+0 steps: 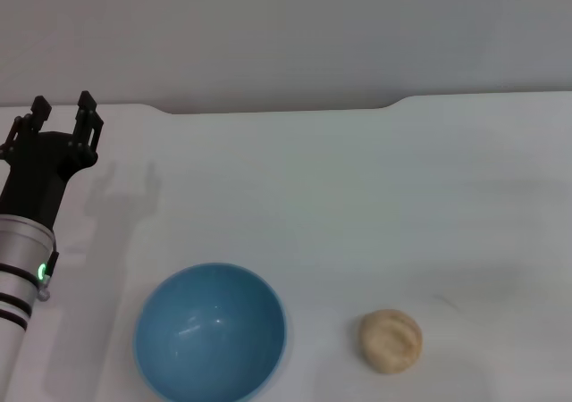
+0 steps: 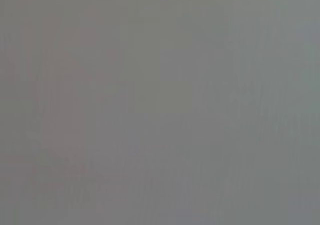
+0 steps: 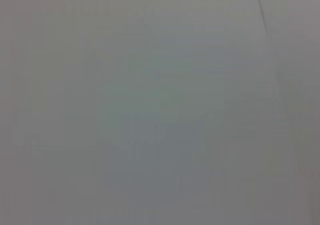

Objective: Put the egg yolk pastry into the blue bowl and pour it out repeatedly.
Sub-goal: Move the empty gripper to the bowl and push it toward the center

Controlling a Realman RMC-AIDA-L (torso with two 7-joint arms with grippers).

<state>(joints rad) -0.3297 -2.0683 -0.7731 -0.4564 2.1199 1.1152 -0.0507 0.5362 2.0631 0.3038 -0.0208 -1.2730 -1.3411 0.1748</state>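
Note:
The blue bowl (image 1: 211, 332) stands upright and empty at the near left of the white table. The egg yolk pastry (image 1: 390, 339), a small tan ball, lies on the table to the right of the bowl, apart from it. My left gripper (image 1: 63, 112) is open and empty, held at the far left of the table, well behind the bowl. My right gripper is out of view. Both wrist views show only a blank grey surface.
The white table (image 1: 357, 196) ends at a back edge with a raised step toward the far right, and a plain wall stands behind it.

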